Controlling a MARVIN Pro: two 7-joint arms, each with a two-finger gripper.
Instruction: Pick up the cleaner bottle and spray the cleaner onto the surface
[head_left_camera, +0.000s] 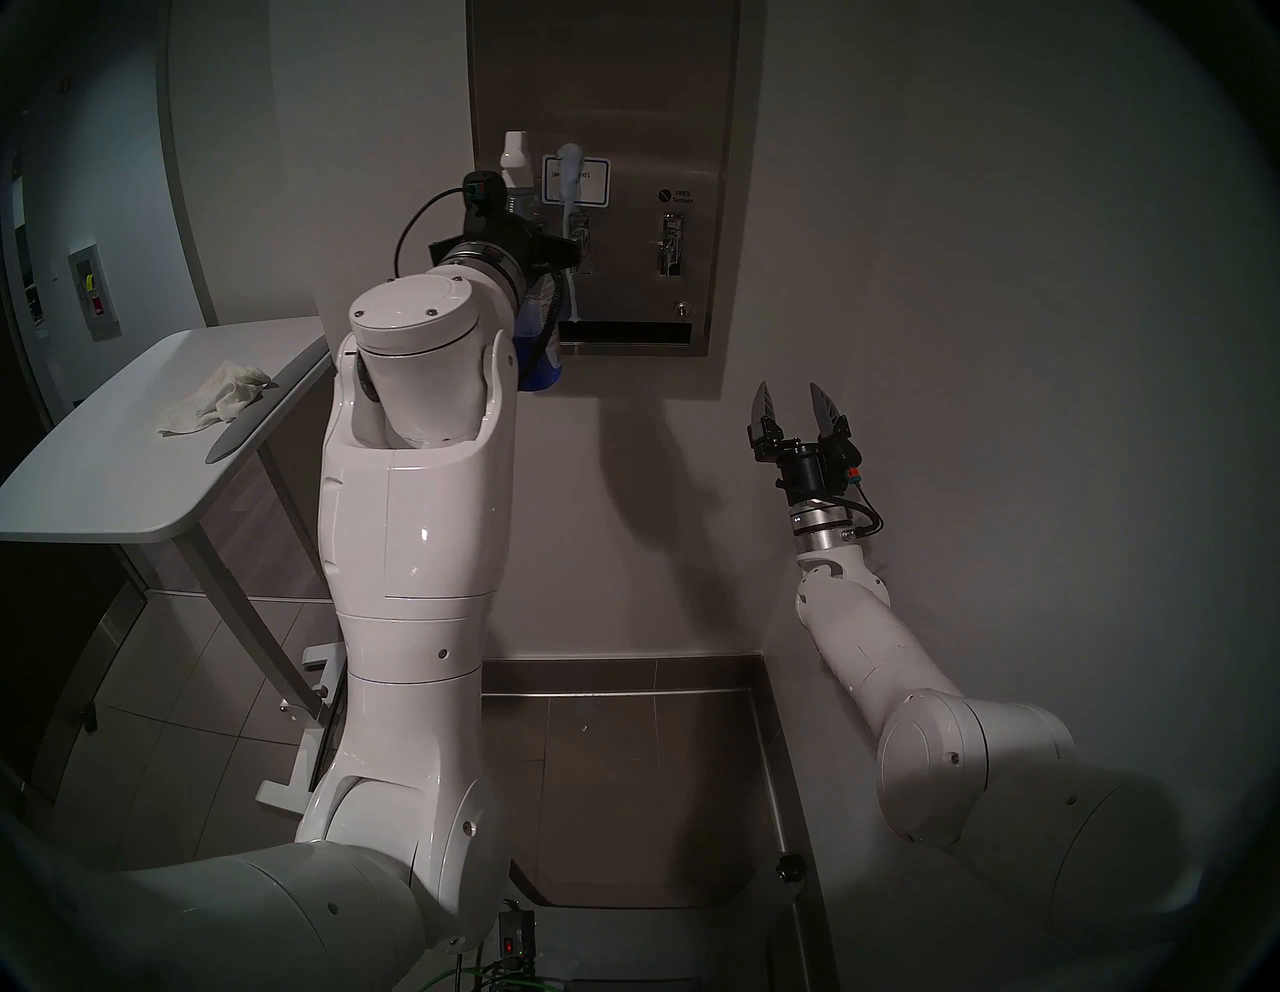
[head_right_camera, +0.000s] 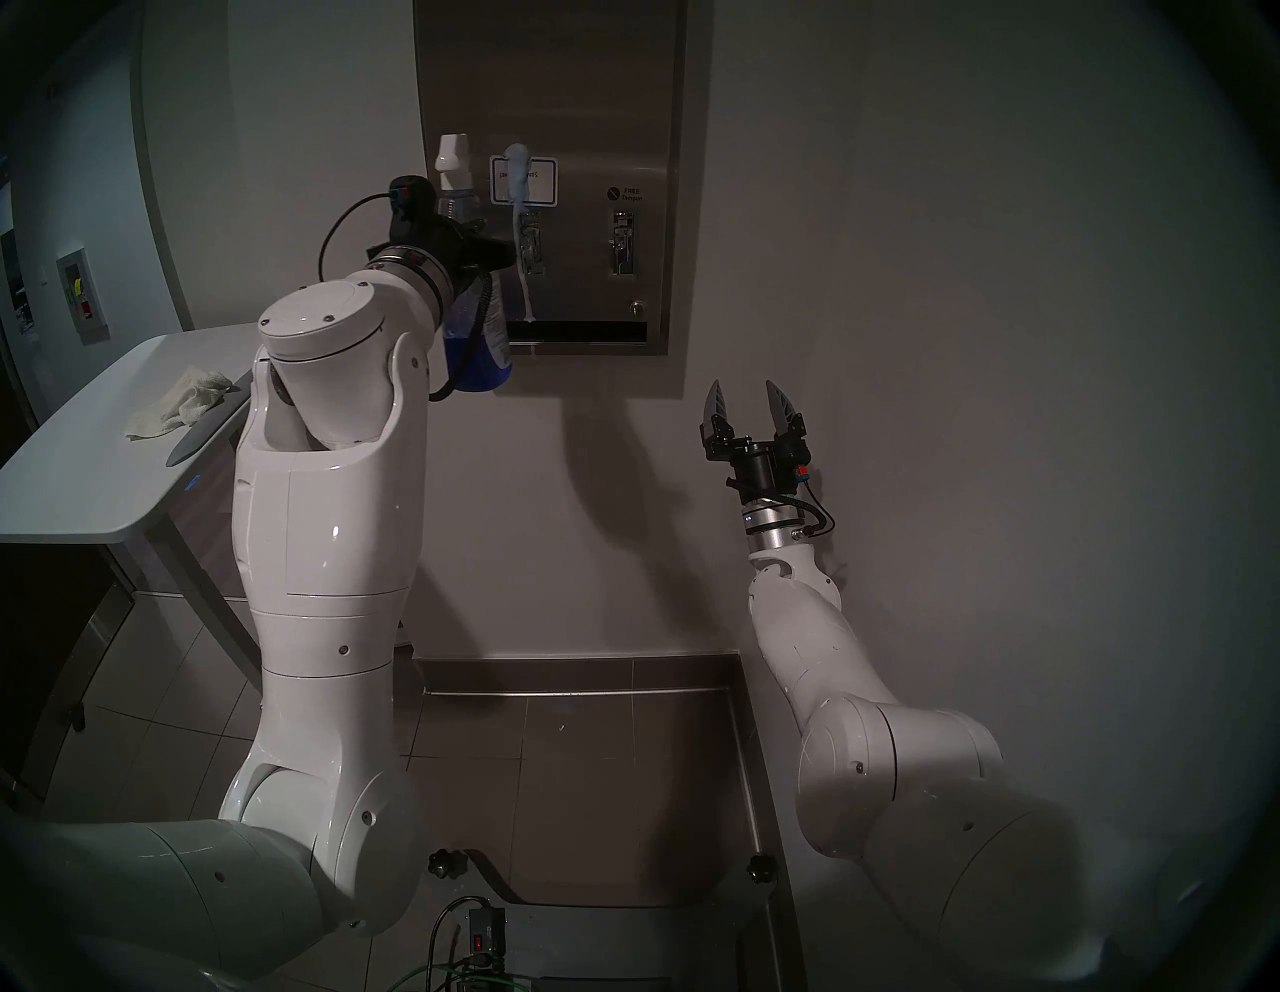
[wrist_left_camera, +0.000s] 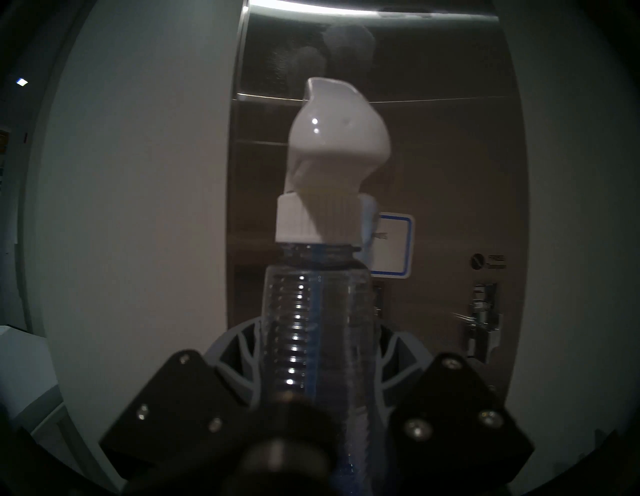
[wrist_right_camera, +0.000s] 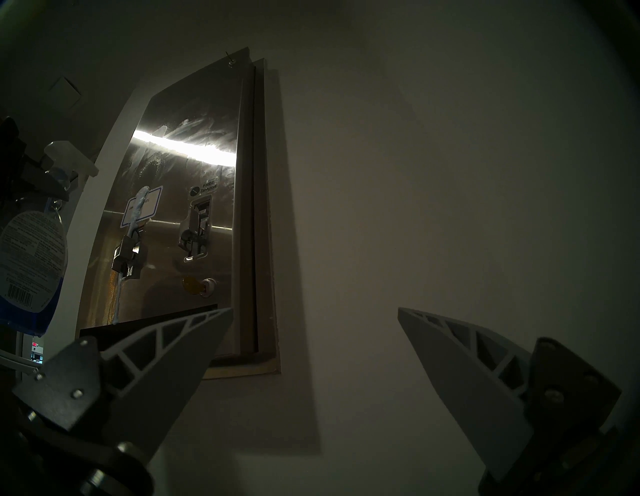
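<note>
— Could you read the blue-bordered label (head_left_camera: 576, 181) on the dispenser (head_left_camera: 644, 104)?
— No; foam (head_left_camera: 570, 173) covered part of it, and the print was too small.
— And the left pincer (head_left_camera: 554, 253)?
— You saw its tips hidden behind the cleaner bottle (head_left_camera: 537, 332); the dispenser's top was cut off.

We see two glossy white arms with rounded joint caps and small dark screws, silver wrist rings, looping black cables, and black-bodied end effectors, left (head_left_camera: 554, 251) and right (head_left_camera: 796, 400), with grey ribbed, pointed fingers (wrist_right_camera: 180, 350).
</note>
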